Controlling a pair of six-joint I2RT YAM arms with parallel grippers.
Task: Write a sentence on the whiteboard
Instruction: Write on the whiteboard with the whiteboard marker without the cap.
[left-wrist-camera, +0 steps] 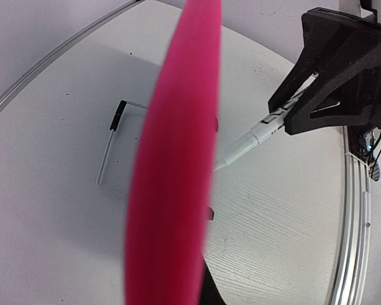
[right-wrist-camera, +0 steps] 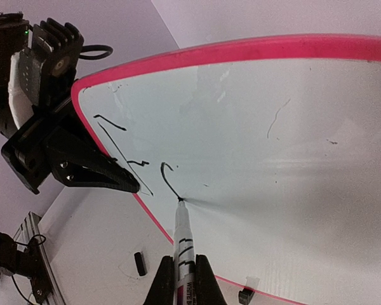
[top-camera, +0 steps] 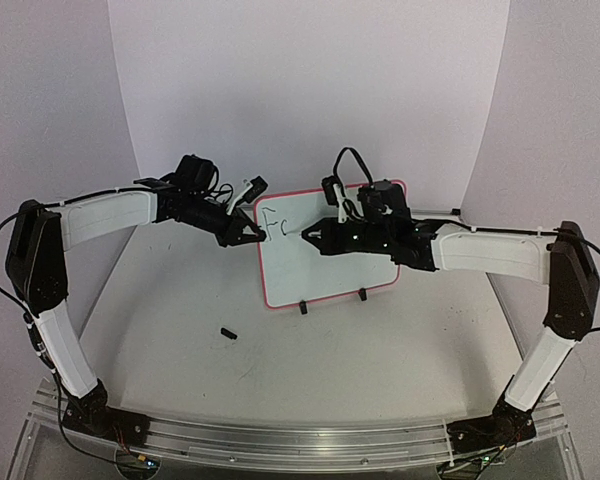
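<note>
The right wrist view shows the white marker [right-wrist-camera: 181,236] tip, clamped by the right tool [right-wrist-camera: 183,281], touching the red-framed whiteboard [right-wrist-camera: 286,159]; the left tool [top-camera: 248,236] pinches its edge.

The whiteboard [top-camera: 325,275] stands upright in the middle of the desk [top-camera: 280,380] and blocks the way to the back. The left tool [top-camera: 252,236] is clamped on its left edge. The right tool [top-camera: 312,237], gripping a marker [right-wrist-camera: 183,238], takes the room in front of its upper face. Nearer than the board the desk is open; only 1 small black cap [top-camera: 228,334] lies there. The white backdrop [top-camera: 310,90] closes both sides.
</note>
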